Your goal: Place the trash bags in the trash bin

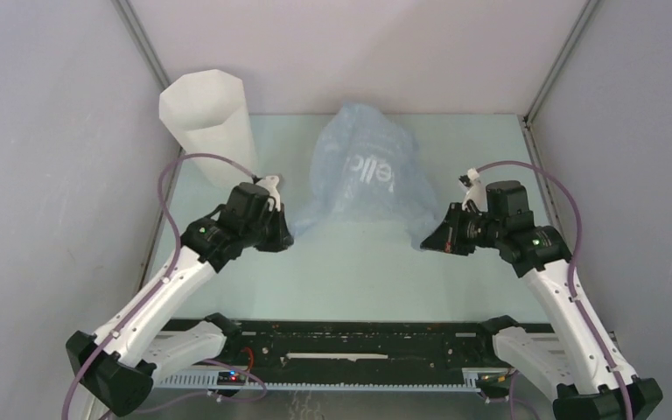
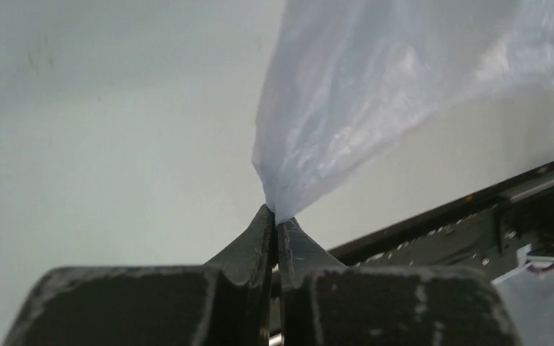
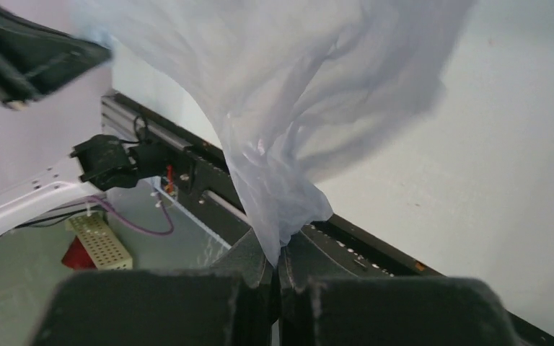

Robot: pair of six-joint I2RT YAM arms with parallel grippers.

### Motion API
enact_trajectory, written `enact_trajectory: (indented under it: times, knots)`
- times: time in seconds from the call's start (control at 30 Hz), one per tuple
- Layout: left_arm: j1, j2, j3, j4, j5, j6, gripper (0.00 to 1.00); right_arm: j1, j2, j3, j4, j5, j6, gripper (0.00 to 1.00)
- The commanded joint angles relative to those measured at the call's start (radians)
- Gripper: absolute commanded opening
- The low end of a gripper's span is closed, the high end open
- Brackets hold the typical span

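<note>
The pale blue trash bag point(image 1: 363, 171) with white lettering hangs spread between both grippers over the middle of the table. My left gripper point(image 1: 285, 236) is shut on the bag's near left corner; in the left wrist view the bag point(image 2: 375, 94) rises from the closed gripper point(image 2: 275, 218). My right gripper point(image 1: 427, 242) is shut on the near right corner; in the right wrist view the bag point(image 3: 288, 108) bunches into the closed gripper point(image 3: 280, 254). The translucent white trash bin point(image 1: 207, 122) stands upright at the back left, behind my left gripper and apart from the bag.
Grey enclosure walls close in the left, right and back. A black rail point(image 1: 359, 337) runs along the near table edge between the arm bases. Purple cables point(image 1: 171, 184) loop off both arms.
</note>
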Motion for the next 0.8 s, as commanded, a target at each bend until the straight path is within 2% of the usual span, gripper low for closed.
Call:
enact_trajectory:
  times: [0.0,0.13,0.3,0.37,0.43,0.57,0.67,0.77]
  knots:
    - [0.007,-0.084,0.014,-0.036,0.002,0.023,0.11,-0.006,-0.008,0.076,0.055,-0.11,0.065,0.0]
    - [0.007,-0.054,0.064,-0.023,0.057,0.004,0.17,0.049,0.004,0.075,0.124,-0.1,0.136,0.0]
    - [0.007,-0.086,0.066,0.02,0.041,-0.086,0.52,0.064,0.013,0.076,0.19,-0.071,0.234,0.0]
    - [0.007,-0.105,0.053,0.022,0.042,-0.156,0.7,0.064,0.016,0.075,0.225,-0.055,0.281,0.0]
    - [0.007,-0.127,0.033,0.025,0.093,-0.249,0.83,0.069,0.023,0.075,0.267,-0.051,0.335,0.0]
    - [-0.006,-0.224,-0.07,0.097,0.172,-0.378,0.9,0.084,0.038,0.076,0.357,-0.03,0.414,0.0]
    - [-0.062,-0.306,-0.155,0.149,0.154,-0.386,0.96,0.084,0.054,0.074,0.411,-0.015,0.482,0.0]
    - [-0.145,-0.303,-0.213,0.17,0.113,-0.372,1.0,0.085,0.063,0.075,0.457,-0.003,0.538,0.0]
